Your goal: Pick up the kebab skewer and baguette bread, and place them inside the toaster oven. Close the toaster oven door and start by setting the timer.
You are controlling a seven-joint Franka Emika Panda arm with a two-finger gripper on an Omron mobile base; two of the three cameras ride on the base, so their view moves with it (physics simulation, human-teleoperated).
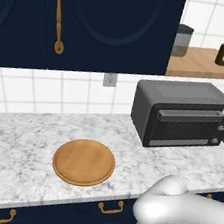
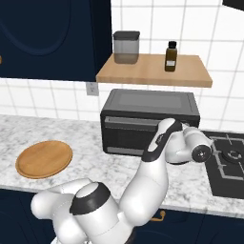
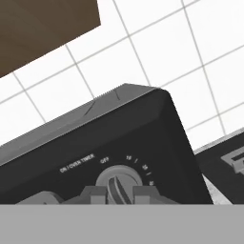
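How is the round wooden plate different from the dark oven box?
The wooden plate is round, flat and light brown; the toaster oven is boxy, tall and dark grey. The plate lies bare, apart from the robot; the oven has the gripper shut on its timer knob. Both sit on the marble counter.

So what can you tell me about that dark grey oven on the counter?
The toaster oven is a dark grey box with rounded corners, metal by the look of it. It stands upright on the marble counter against the tiled wall, under a wooden shelf. Its door, with a window and a horizontal handle bar, is shut. At the right front sits a timer knob labelled ON/OVEN TIMER and OFF; the robot's hand is closed on it.
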